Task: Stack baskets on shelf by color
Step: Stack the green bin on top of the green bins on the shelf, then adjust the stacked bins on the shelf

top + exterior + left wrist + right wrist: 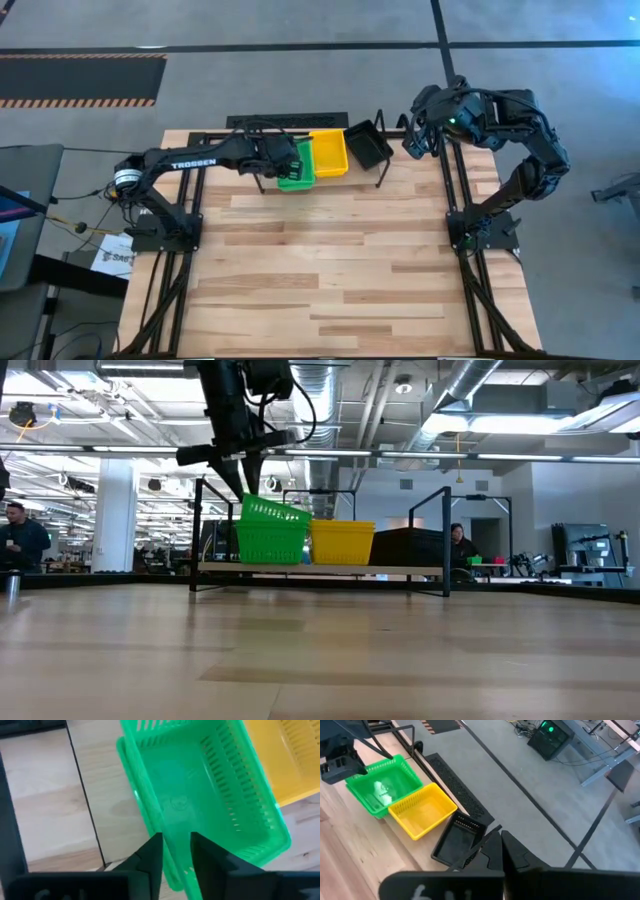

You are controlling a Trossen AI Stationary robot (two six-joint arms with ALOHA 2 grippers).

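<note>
On the shelf point(420, 569) near the table's far edge stand green, yellow point(328, 152) and black point(368, 143) baskets, side by side. My left gripper point(175, 837) is over the shelf's left end, open around the wall of the upper green basket point(275, 512). That basket is tilted, its left end raised and its right end resting in a lower green basket point(270, 544). My right gripper point(499, 834) hovers shut above and to the right of the black basket point(457, 842), touching nothing. My left gripper straddles the upper green basket's side wall and rim point(172, 827). One finger point(202, 852) is inside the basket and one finger point(151, 854) is outside it. The fingers come from above, pointing down. The basket rests tilted, its lower end on the green basket beneath.
The shelf's black wire end loops point(444, 530) rise at both ends. The wooden tabletop point(330, 270) stretches bare toward the near edge. Both arm bases point(165, 225) point(480, 230) stand on black frames at the table's sides. People point(20, 540) stand in the room beyond the table.
</note>
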